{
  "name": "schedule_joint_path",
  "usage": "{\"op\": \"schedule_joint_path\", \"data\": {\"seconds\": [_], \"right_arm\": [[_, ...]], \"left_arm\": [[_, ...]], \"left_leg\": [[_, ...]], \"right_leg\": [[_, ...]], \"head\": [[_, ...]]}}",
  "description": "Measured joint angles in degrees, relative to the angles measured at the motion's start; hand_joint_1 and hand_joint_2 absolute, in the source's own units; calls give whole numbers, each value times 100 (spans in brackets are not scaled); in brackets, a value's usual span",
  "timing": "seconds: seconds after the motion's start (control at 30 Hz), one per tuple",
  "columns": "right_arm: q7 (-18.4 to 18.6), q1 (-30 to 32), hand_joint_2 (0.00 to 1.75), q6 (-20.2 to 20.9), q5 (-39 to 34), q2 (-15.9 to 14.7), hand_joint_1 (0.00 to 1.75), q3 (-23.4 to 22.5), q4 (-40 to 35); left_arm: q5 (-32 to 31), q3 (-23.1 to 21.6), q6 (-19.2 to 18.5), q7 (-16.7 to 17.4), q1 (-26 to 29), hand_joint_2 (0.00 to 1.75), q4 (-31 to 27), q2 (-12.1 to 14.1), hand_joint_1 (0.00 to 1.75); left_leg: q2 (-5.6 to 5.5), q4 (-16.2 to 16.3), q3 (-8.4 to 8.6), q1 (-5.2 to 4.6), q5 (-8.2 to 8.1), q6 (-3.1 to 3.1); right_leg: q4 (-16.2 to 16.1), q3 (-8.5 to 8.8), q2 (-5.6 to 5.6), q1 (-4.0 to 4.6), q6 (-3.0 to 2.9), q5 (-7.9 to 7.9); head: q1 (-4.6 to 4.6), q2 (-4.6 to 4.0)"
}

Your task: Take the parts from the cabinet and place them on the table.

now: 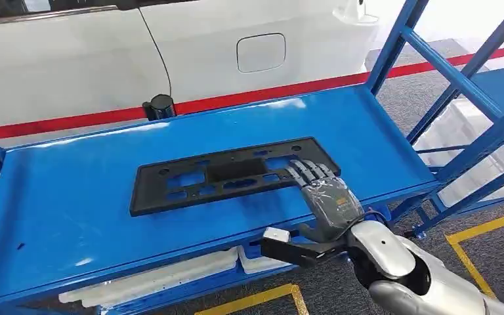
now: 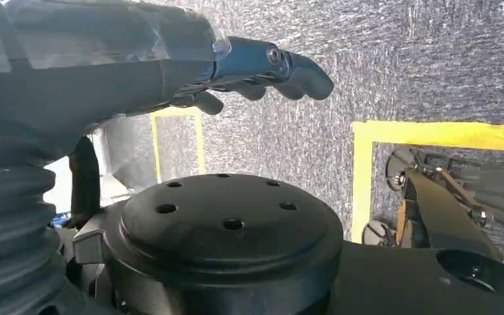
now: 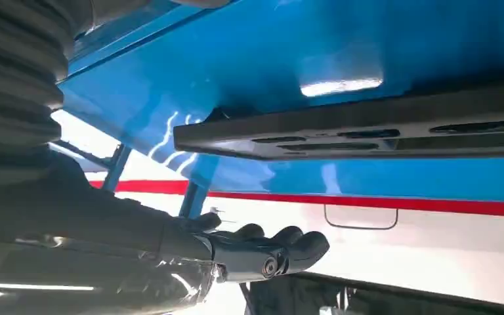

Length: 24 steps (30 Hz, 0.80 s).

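Nearest the camera in the head view, at about 5 o'clock, the silver right arm rises to the right robot hand, a dark, glossy, film-covered unit. Its fingers reach forward side by side, close together and slightly bent, over the right end of the part; whether they touch it cannot be told from this view. In the right wrist view the fingers hold nothing and stand apart from the part's edge.

The part is a long, flat, matte black plastic plate, rectangular, pierced with several rectangular cut-outs and small holes. It lies flat near the centre of the bench, a smooth, glossy blue painted metal top carrying bright reflections.

In the left wrist view the left robot hand hangs over grey speckled carpet with yellow floor tape; its dark fingers are together, gently curled, holding nothing.

At 1 to 3 o'clock stands the blue cabinet frame of angled metal bars. Beyond the bench, at 11 o'clock, a small black cylinder stands by a red stripe, behind which is a white car body with a rounded fuel flap.
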Motion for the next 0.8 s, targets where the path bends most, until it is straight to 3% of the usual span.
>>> {"op": "schedule_joint_path", "data": {"seconds": [0.33,0.8], "right_arm": [[33,584,175,-636,160,18,0,29,81],[-15,658,175,-778,293,9,0,26,234]], "left_arm": [[-195,-42,0,195,-24,175,-2,0,0],[-234,-192,11,166,-45,175,-2,0,0]], "left_leg": [[-21,0,-2,0,-1,0],[-26,0,-2,0,-1,0]], "right_leg": [[-2,0,-2,0,0,-1],[-2,1,-4,0,0,-1]], "head": [[-2,0],[-2,0]]}}
